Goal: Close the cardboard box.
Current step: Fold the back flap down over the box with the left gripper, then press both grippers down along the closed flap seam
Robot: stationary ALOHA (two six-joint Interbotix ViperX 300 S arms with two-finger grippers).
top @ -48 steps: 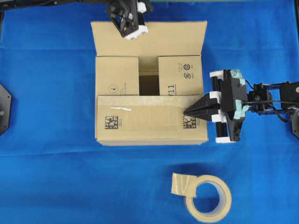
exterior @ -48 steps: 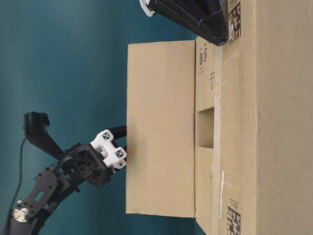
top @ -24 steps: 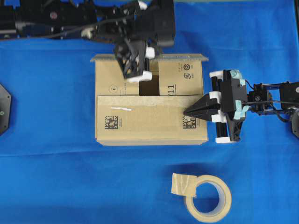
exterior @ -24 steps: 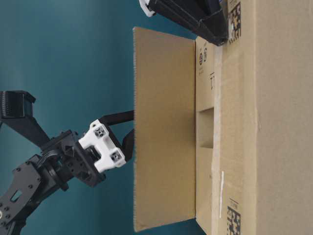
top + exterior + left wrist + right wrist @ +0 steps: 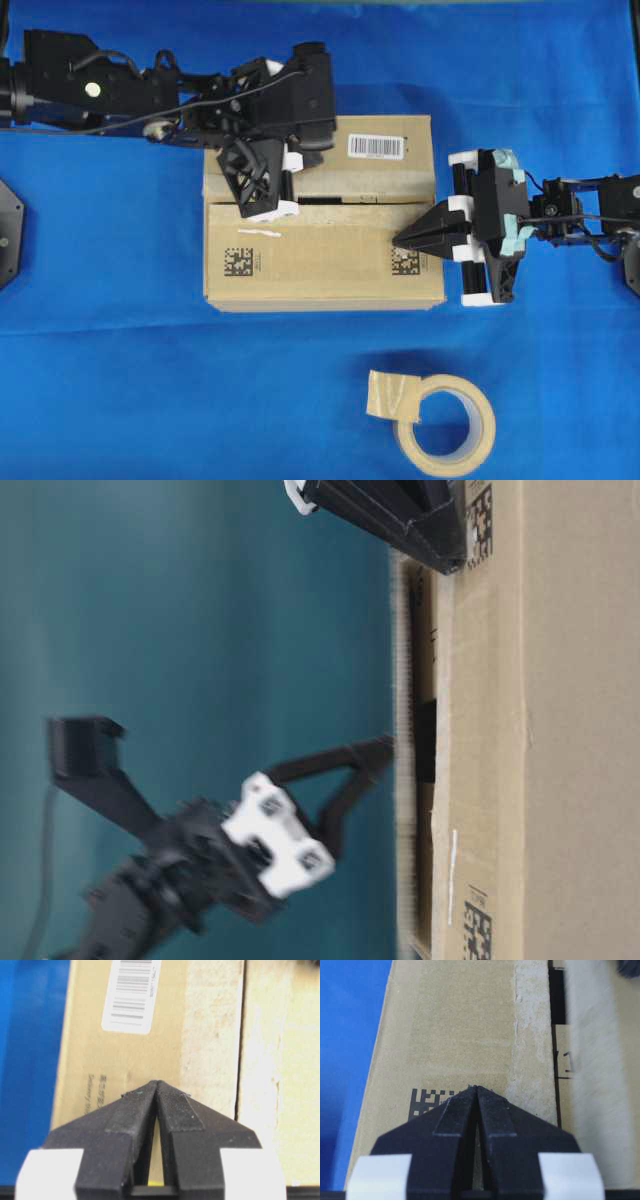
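The cardboard box [image 5: 320, 265] sits mid-table with both long flaps folded over its top. The far flap [image 5: 380, 175] carries a white barcode label [image 5: 377, 146] and looks blurred in the table-level view, with a thin dark gap beneath it. My left gripper [image 5: 290, 185] is shut and empty, its tip [image 5: 157, 1081] on the far flap close to the seam [image 5: 240, 1060]. My right gripper [image 5: 397, 240] is also shut and empty, and its tip [image 5: 475, 1087] rests on the near flap at a black QR-style print [image 5: 427, 1100].
A beige tape roll [image 5: 445, 425] with a loose end lies on the blue cloth [image 5: 120, 380] in front of the box. The left arm [image 5: 120, 85] stretches along the back left. The right arm [image 5: 580, 215] lies to the box's right.
My left gripper swung over the box and pushed the upright far flap down onto the top, covering the inner flaps. The right gripper has not moved.
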